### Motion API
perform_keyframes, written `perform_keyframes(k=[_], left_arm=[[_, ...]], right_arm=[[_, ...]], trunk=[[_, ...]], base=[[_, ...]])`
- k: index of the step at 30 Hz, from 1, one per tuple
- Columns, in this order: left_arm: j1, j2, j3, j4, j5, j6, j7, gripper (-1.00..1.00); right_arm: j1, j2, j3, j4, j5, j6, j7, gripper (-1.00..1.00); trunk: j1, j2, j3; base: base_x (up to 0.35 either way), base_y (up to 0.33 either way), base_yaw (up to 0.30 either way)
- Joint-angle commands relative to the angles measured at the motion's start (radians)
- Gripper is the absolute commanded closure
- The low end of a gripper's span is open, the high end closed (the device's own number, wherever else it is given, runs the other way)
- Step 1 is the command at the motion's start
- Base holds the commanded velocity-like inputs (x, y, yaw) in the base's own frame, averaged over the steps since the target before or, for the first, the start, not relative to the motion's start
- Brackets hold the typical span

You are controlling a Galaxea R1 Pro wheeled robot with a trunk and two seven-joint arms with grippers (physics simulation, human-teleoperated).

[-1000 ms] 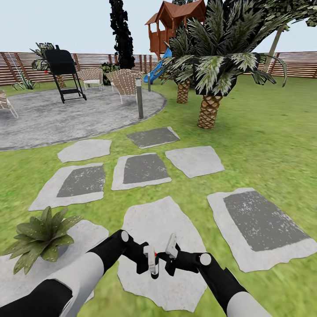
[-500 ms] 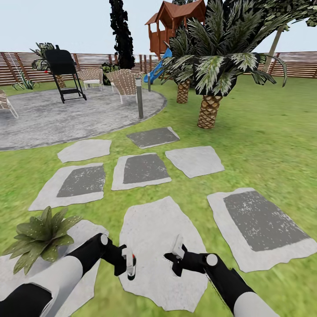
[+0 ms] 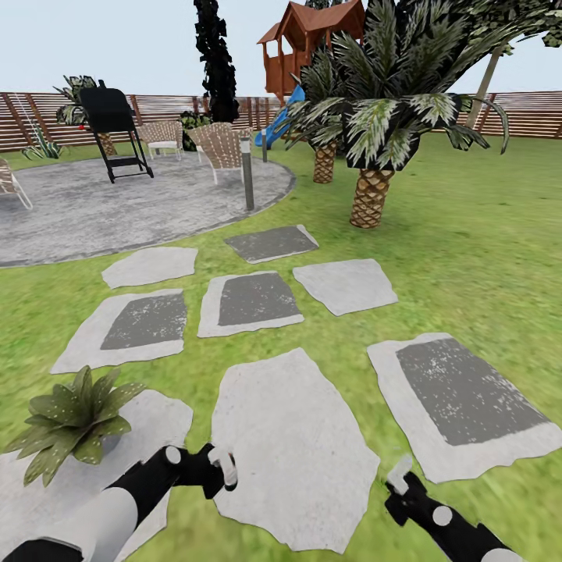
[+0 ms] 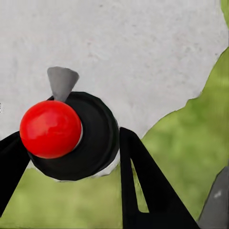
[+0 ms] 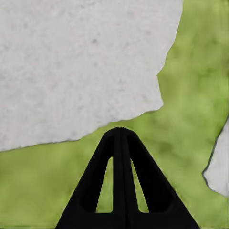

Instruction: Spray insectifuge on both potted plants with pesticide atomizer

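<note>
The pesticide atomizer [image 3: 225, 465] is a slim whitish bottle held low over the lawn, at the edge of a pale stepping stone [image 3: 281, 445]. My left gripper [image 3: 221, 471] is shut on it. In the left wrist view I look down on the atomizer [image 4: 51, 129]: a red round top, a black cap and a small grey nozzle, with the left gripper [image 4: 71, 164] clamped on both sides. One potted plant [image 3: 74, 417], a spiky green rosette, sits just left of that arm. The second potted plant is out of view. My right gripper [image 3: 400, 474] [image 5: 119, 134] is shut on nothing, above the grass.
Grey stepping stones [image 3: 254, 300] lead across the lawn to the round paved patio [image 3: 117, 207], which holds a black grill [image 3: 113, 133], wicker chairs [image 3: 218, 148] and a grey bollard light [image 3: 247, 172]. Palms [image 3: 375, 117] stand at the right, and the slat fence [image 3: 531, 113] runs behind.
The two grippers, close together a second ago, have parted. The left one carried the atomizer left toward the potted plant, and the right one swung right and lower. The camera has not moved.
</note>
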Motion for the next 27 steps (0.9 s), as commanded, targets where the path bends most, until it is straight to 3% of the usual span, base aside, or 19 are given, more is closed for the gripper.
perform_keyframes(k=[1,2,4,5,7,8,9,10,12,15,17,18,19,21,27], left_arm=[[0.02,0.0,0.016,-0.001,0.036,-0.009,0.049,1.0],[0.039,0.0,0.027,-0.001,0.081,-0.011,0.105,1.0],[0.066,0.0,0.036,-0.001,0.133,-0.024,0.174,1.0],[0.084,0.0,0.04,-0.001,0.163,-0.048,0.214,1.0],[0.101,0.0,0.043,0.0,0.202,-0.088,0.274,1.0],[0.135,-0.011,0.045,0.027,0.309,-0.115,0.384,1.0],[0.14,-0.012,0.045,0.032,0.353,-0.118,0.416,1.0],[0.142,-0.012,0.045,0.034,0.367,-0.118,0.425,1.0],[0.158,-0.011,0.045,0.038,0.431,-0.119,0.47,1.0],[0.193,-0.006,0.045,0.039,0.455,-0.119,0.53,1.0],[0.222,-0.008,0.045,0.039,0.468,-0.122,0.599,1.0],[0.263,-0.014,0.045,0.047,0.548,-0.182,0.66,1.0],[0.271,-0.015,0.044,0.062,0.57,-0.195,0.665,1.0],[0.286,-0.014,0.043,0.135,0.591,-0.215,0.666,1.0],[0.302,-0.015,0.042,0.16,0.594,-0.229,0.66,1.0]], right_arm=[[0.0,0.002,-0.001,0.042,-0.049,-0.004,-0.049,1.0],[0.001,0.004,-0.001,0.082,-0.121,-0.008,-0.092,-1.0],[0.002,0.005,-0.001,0.123,-0.227,-0.031,-0.141,-1.0],[0.003,0.005,-0.001,0.143,-0.3,-0.061,-0.174,-1.0],[0.005,0.005,-0.001,0.161,-0.388,-0.109,-0.227,-1.0],[0.026,0.0,-0.001,0.169,-0.436,-0.14,-0.274,-1.0],[0.039,-0.001,-0.002,0.169,-0.441,-0.157,-0.278,-1.0],[0.044,-0.001,-0.002,0.169,-0.442,-0.166,-0.279,-1.0],[0.081,0.001,-0.002,0.17,-0.463,-0.259,-0.282,-1.0],[0.098,0.006,-0.001,0.184,-0.549,-0.327,-0.282,-1.0],[0.1,0.007,-0.001,0.187,-0.567,-0.335,-0.281,-1.0],[0.101,0.008,-0.001,0.187,-0.578,-0.336,-0.281,-1.0],[0.101,0.008,-0.001,0.186,-0.579,-0.336,-0.281,-1.0],[0.101,0.009,-0.001,0.185,-0.58,-0.336,-0.281,-1.0],[0.101,0.01,-0.001,0.187,-0.581,-0.337,-0.282,-1.0]], trunk=[[0.0,0.0,-0.001],[0.0,0.0,-0.001],[0.0,0.0,-0.001],[0.0,0.0,-0.001],[0.0,0.0,-0.001],[0.0,0.0,-0.001],[0.0,0.0,-0.001],[0.0,0.0,-0.001],[0.0,0.0,-0.001],[0.0,0.0,-0.001],[0.0,0.0,-0.001],[0.0,0.0,-0.001],[0.0,0.0,-0.001],[0.0,0.0,-0.001],[0.0,0.0,-0.001]], base=[[0.0,0.0,0.0],[0.0,0.0,0.0],[0.0,0.0,0.0],[0.0,0.0,0.0],[0.0,0.0,0.0],[0.0,0.0,0.0],[0.0,0.0,0.0],[0.0,0.0,0.0],[0.0,0.0,0.0],[0.0,0.0,0.0],[0.0,0.0,0.0],[0.0,0.0,0.0],[0.0,0.0,0.0],[0.0,0.0,0.0],[0.0,0.0,0.0]])
